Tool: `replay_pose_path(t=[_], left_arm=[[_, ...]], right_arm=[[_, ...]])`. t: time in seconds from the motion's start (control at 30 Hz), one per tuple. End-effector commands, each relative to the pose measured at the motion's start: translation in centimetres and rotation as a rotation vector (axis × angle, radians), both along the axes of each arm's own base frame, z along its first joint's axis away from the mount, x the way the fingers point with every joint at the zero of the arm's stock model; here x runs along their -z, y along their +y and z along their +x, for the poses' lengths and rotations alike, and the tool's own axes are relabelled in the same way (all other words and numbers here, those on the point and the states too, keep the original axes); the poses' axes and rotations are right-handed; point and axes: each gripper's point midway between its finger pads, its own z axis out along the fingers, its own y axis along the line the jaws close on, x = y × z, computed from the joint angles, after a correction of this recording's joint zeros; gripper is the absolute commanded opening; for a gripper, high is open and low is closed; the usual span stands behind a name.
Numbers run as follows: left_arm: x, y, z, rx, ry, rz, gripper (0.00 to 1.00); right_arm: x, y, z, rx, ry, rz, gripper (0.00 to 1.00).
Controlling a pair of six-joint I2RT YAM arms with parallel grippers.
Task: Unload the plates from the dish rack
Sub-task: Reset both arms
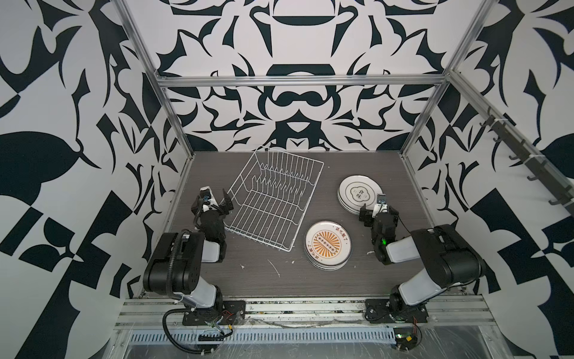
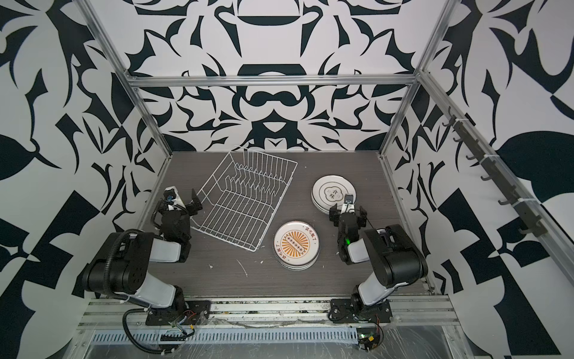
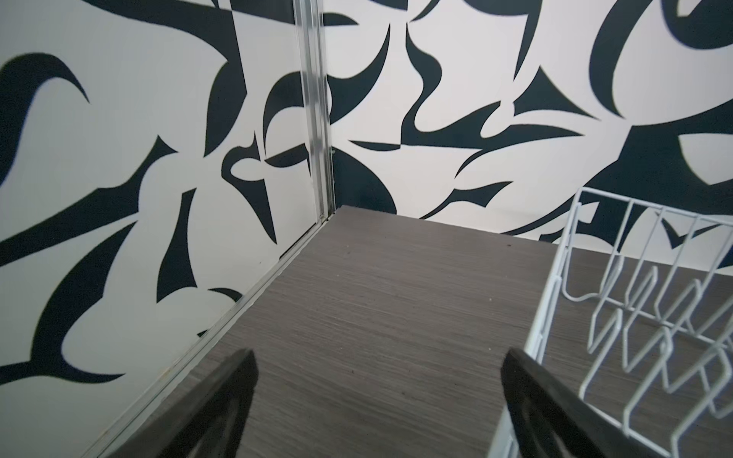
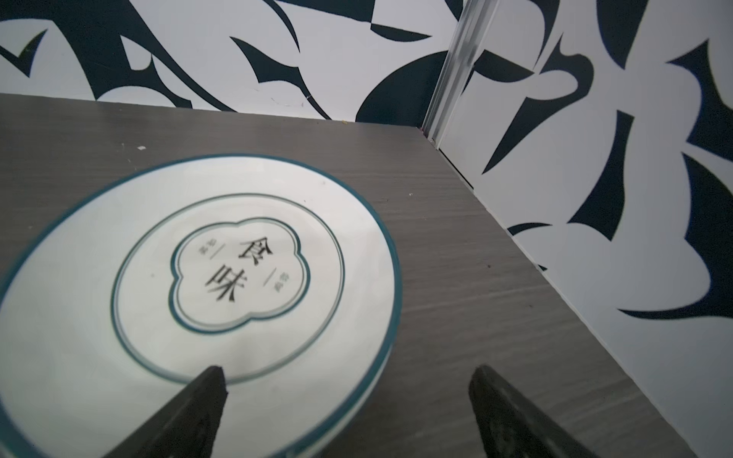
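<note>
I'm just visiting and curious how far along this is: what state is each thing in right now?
dish rack: empty, upright on the table.
sunburst plate stack: flat on the table, outside the rack.
cloud-emblem plate stack: flat on the table, outside the rack.
left fingers: open, empty, beside the rack.
right fingers: open, empty, at the cloud-emblem stack's edge.

Bright, even light with faint shadows; top views bow at edges, wrist views softly blurred.

Grey wood-grain desk [image 1: 341, 279] mid-frame, black-and-white patterned walls [image 1: 62, 124] all round, hook rail [image 1: 525, 152] upper right, white scraps [image 1: 274, 268] lower centre.
</note>
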Motion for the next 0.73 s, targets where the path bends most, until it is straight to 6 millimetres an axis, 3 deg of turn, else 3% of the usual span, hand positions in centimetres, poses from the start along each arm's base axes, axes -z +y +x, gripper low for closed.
replay_pose_path(t=[0.0,0.7], left_arm=[[5.55,0.67,-0.31,-0.037,0.221,-0.001,0.99],[5.65,0.39,-0.29,-0.02,0.229,-0.021,0.99]], right_arm=[[0.2,-0.28,0.31,0.014,0.041,-0.006,1.0],[0.16,-0.29,0.3,0.015,0.039,-0.005,1.0]])
